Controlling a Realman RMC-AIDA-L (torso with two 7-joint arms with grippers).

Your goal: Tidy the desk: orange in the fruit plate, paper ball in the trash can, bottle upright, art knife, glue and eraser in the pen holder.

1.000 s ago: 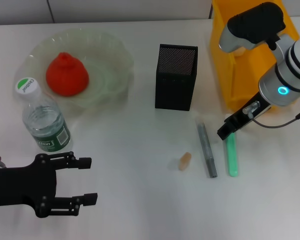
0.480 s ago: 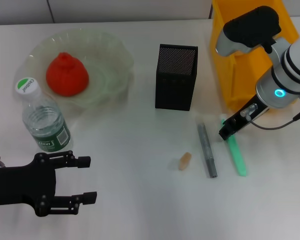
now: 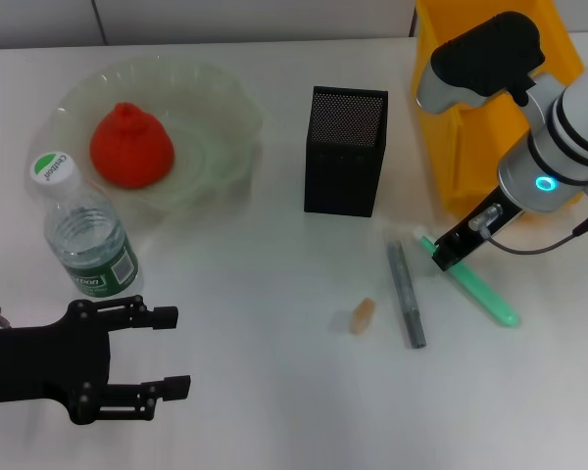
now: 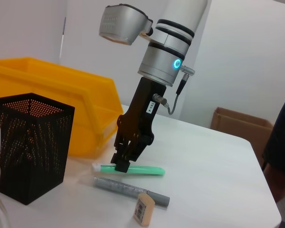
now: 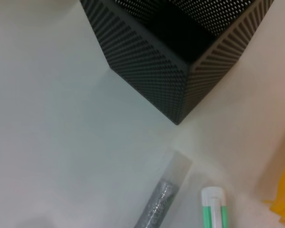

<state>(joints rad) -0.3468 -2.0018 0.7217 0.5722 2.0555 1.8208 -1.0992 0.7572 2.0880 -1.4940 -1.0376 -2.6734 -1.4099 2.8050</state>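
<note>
The right gripper (image 3: 443, 257) is lowered onto the desk (image 3: 274, 392) just in front of the trash can (image 3: 470, 117), with its fingertips closed narrowly on the white-capped end of the green art knife (image 3: 475, 286). The knife lies flat, angled away from the gripper toward the robot's right. In the left wrist view the same gripper (image 4: 122, 164) is seen pinching the knife (image 4: 133, 169) near its capped end, with the knife resting on the desk.

The grey glitter glue stick (image 3: 406, 294) lies just beside the knife, on its left, and is not touched by the gripper. The eraser (image 3: 363, 315) lies near the glue stick, further left, apart from both. The pen holder (image 3: 345, 151) stands upright beyond these 3 items, and nothing can be made out inside it. In the right wrist view, 1 corner of the pen holder (image 5: 175, 61), the clear cap end of the glue stick (image 5: 167, 194) and the white tip of the knife (image 5: 213, 209) are shown close together.

The orange (image 3: 130, 146) is seated in the fruit plate (image 3: 216, 108). The bottle (image 3: 85, 235) stands upright just in front of the plate.

The left gripper (image 3: 157, 352) is held low at the near left of the desk, jaws wide apart and holding nothing.
</note>
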